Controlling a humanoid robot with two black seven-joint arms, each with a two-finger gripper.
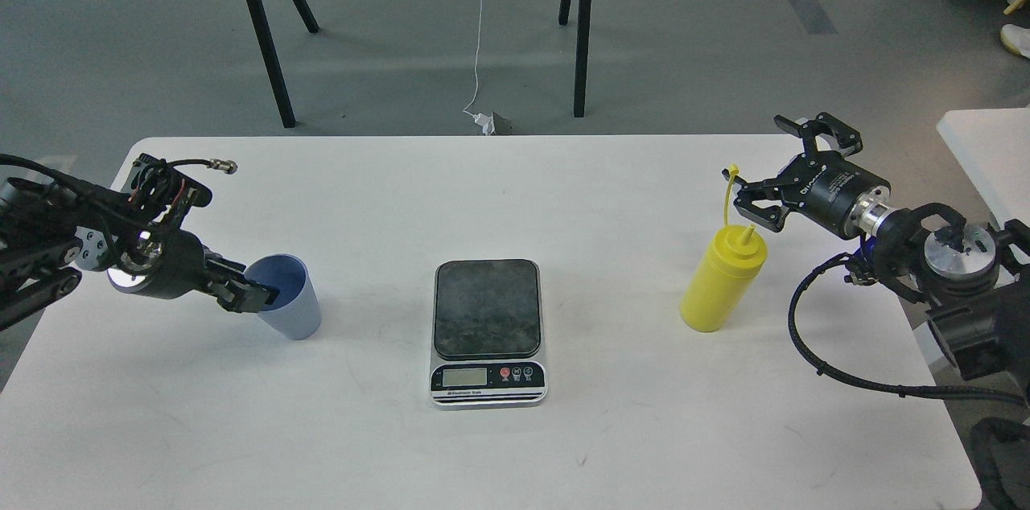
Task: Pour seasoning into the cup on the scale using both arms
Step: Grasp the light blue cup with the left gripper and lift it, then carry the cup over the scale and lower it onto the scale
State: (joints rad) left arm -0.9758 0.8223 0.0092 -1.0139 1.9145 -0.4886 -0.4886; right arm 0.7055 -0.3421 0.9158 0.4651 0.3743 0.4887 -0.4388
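Observation:
The light-blue cup (pixel 288 302) stands on the white table (pixel 515 196) at the left. My left gripper (pixel 256 297) is low at the cup's left rim, with a finger tip overlapping the rim. Its fingers are too dark to tell apart. The scale (pixel 486 309) lies in the middle with nothing on its dark platform. The yellow seasoning bottle (pixel 718 285) stands upright at the right, with its cap strap (pixel 730 196) sticking up. My right gripper (pixel 763 162) is open and empty, just above and right of the nozzle, not touching the bottle.
Black trestle legs (pixel 265 35) stand on the grey floor behind the table. A second white table's corner (pixel 986 148) is at the far right. A white cable (pixel 479 51) hangs down to the floor behind.

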